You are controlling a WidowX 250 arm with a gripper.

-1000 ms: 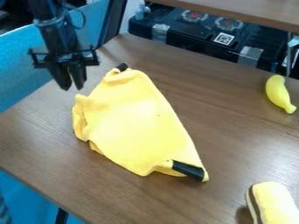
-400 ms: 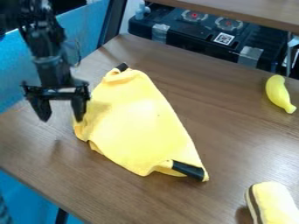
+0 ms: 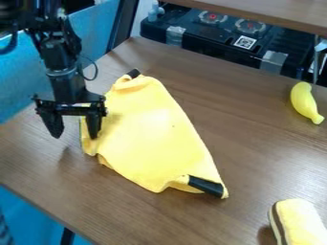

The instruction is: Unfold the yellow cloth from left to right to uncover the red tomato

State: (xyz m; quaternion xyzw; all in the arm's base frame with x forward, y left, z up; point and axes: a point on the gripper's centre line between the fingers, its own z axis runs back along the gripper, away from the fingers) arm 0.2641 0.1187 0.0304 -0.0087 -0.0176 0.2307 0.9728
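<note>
The brown wood-grain table carries a rumpled yellow cloth with black patches at two corners, its left edge right at the claw. Well apart from the claw, towards the right edge, lie a yellow toy banana and, nearer the camera, a pale yellow, dark-striped plush toy.

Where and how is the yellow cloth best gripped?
The yellow cloth is probably best pinched at its crumpled edge, on the picture's left, from above: the folds there offer loose material to close on, whereas its broad middle looks smooth. The open hand hangs at that edge.
</note>
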